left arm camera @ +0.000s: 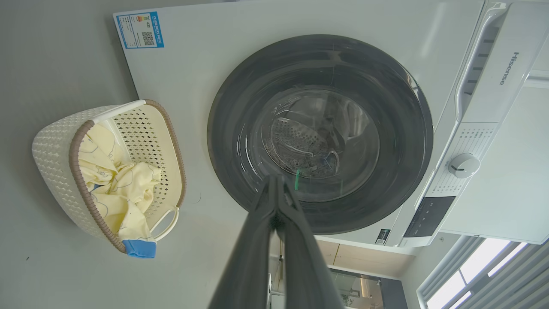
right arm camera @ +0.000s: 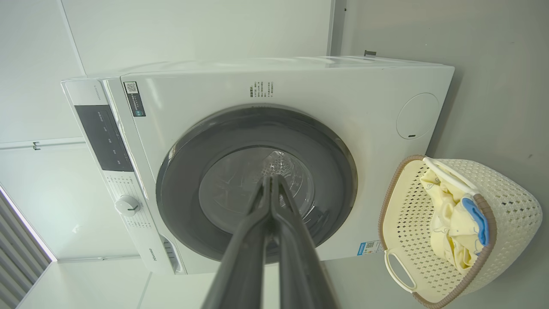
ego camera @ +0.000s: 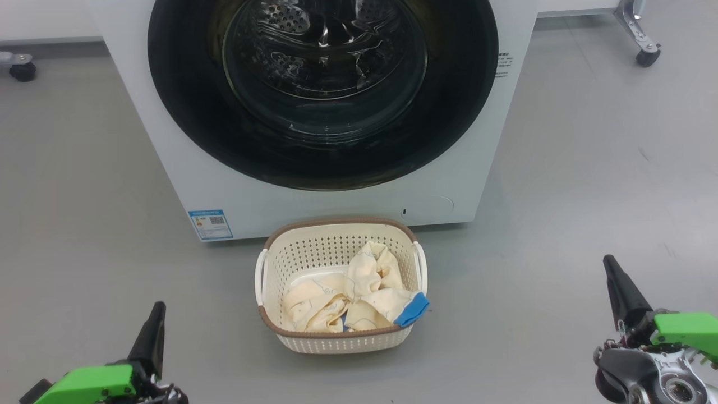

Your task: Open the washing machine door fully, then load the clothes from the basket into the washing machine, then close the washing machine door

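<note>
We find the task at its start — no step is complete. At lower left of the head view, our left pincer (ego camera: 157,314) is pressed together and holds nothing, well apart from every task item. At centre, the washing machine (ego camera: 168,146) stands on the floor (ego camera: 561,224) with the washing machine door (ego camera: 185,112) shut flush against its front. Just in front of it sits the basket (ego camera: 336,226), with the clothes (ego camera: 359,292) heaped inside and one corner hanging over the near rim. At lower right, our right pincer (ego camera: 612,270) is likewise pressed together and empty. Remaining — open the door fully, transfer the clothes, close the door.
</note>
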